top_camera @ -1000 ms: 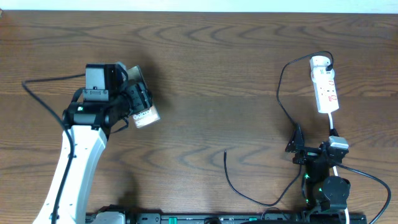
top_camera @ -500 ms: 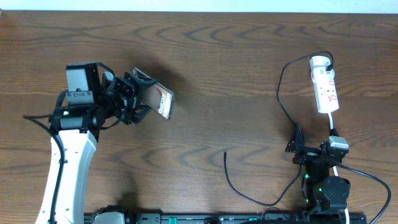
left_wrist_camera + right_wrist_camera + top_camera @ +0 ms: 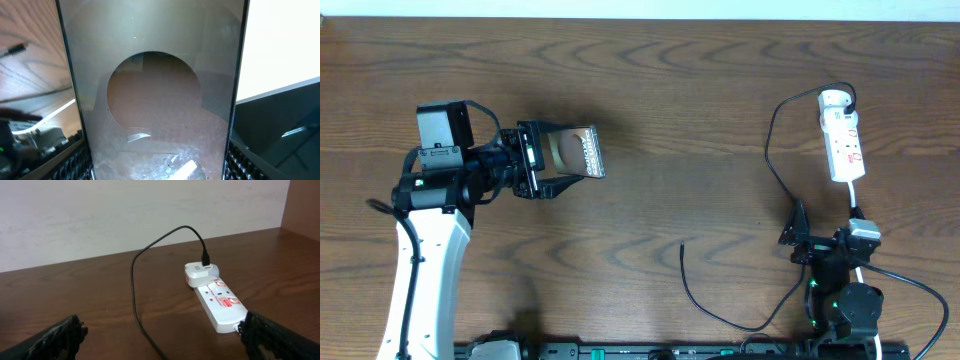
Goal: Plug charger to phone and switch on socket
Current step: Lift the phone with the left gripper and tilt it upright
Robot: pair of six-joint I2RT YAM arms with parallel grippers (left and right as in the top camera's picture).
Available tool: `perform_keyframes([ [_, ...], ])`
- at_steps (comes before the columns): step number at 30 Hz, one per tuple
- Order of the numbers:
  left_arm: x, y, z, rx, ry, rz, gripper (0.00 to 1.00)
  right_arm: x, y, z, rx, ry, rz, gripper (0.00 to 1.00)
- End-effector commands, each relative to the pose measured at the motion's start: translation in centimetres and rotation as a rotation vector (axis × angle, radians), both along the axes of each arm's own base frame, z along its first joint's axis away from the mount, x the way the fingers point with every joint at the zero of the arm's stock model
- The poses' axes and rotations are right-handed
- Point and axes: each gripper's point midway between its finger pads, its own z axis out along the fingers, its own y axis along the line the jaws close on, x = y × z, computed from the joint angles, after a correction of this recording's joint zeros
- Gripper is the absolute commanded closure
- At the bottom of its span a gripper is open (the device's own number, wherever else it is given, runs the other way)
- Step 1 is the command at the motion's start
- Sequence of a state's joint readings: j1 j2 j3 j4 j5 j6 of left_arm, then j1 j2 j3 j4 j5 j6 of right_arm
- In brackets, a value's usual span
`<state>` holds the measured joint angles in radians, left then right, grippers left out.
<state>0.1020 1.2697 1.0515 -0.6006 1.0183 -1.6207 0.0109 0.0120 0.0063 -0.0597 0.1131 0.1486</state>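
Left gripper (image 3: 552, 157) clamps the phone (image 3: 582, 152) across its long edges, jaws fairly wide with the phone filling the gap; phone is lifted off the table (image 3: 670, 80), turned partly on edge, over the left half; left wrist view shows the phone (image 3: 155, 100) close up between the two black fingers (image 3: 77, 160), glossy face filling most of the picture, lettering not readable; right gripper (image 3: 161, 322) sits low at the near right edge of the table, jaws spread fully, nothing between them, pointing at the socket (image 3: 220, 302); charger (image 3: 767, 150) is a thin black cable, its free tip lying on the table near the centre front, well apart from the phone; from there it loops toward the near edge, passes just beside the right arm and curves up the right side; its other end goes into a small white adapter (image 3: 197, 272) seated in the far, rounded end of the socket (image 3: 842, 140); socket lies flat at the far right, red markings up; switch position too small to tell; white cord (image 3: 855, 195) leaves its near end toward the right arm.
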Motion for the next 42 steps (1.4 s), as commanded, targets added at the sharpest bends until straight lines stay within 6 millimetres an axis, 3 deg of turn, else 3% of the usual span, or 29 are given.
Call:
perform_keyframes([
  [1,-0.1,-0.4,2.4,-0.064,-0.014,-0.005,0.93,0.0,0.1,0.0,-0.008,-0.001,0.002,0.01],
  [17,0.2,-0.1,2.1,-0.025,-0.041,0.0,0.93,0.0,0.1,0.0,-0.008,-0.001,0.002,0.01],
  [28,1.8,2.5,-0.1,0.37,-0.361,-0.097,0.93,0.0,0.1,0.0,-0.008,-0.001,0.002,0.01],
  [33,2.6,5.5,-2.2,0.657,-0.424,-0.119,0.93,0.0,0.1,0.0,-0.008,-0.001,0.002,0.01],
  [37,1.6,10.0,-5.1,0.914,-0.259,-0.066,0.93,0.0,0.1,0.0,-0.008,-0.001,0.002,0.01],
  [42,0.2,14.2,-6.7,1.136,-0.109,-0.021,0.93,0.0,0.1,0.0,-0.008,-0.001,0.002,0.01],
])
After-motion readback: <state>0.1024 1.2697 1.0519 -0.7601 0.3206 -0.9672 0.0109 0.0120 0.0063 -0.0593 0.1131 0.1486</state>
